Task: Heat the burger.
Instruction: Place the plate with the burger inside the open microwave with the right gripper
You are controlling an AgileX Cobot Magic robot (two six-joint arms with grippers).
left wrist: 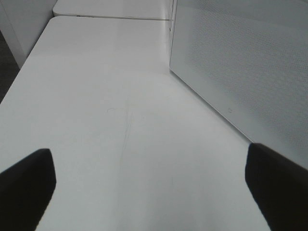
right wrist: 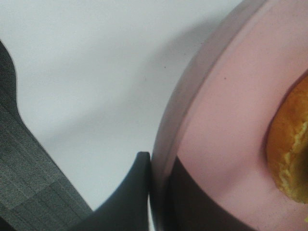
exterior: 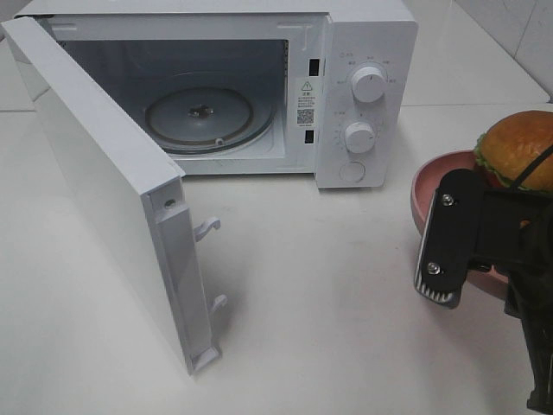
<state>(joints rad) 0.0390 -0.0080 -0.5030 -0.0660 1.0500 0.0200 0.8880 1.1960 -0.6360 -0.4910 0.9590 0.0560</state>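
The burger point(exterior: 517, 149) sits on a pink plate point(exterior: 425, 194) held above the white surface point(exterior: 328, 294), right of the open microwave point(exterior: 389, 43). The right fingers point(right wrist: 130, 192) pinch the plate's rim. The left fingers point(left wrist: 26, 183) stand wide apart beside the microwave door point(left wrist: 240, 62).

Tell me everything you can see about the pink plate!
The round pink plate looks smooth and glossy, maybe plastic, with a raised rim and a shallow bowl. It is roughly level, over the right side of the white table. The golden-bun burger rests in it. The black right end effector is shut on its rim, one finger inside, one outside. It is lifted off the table.
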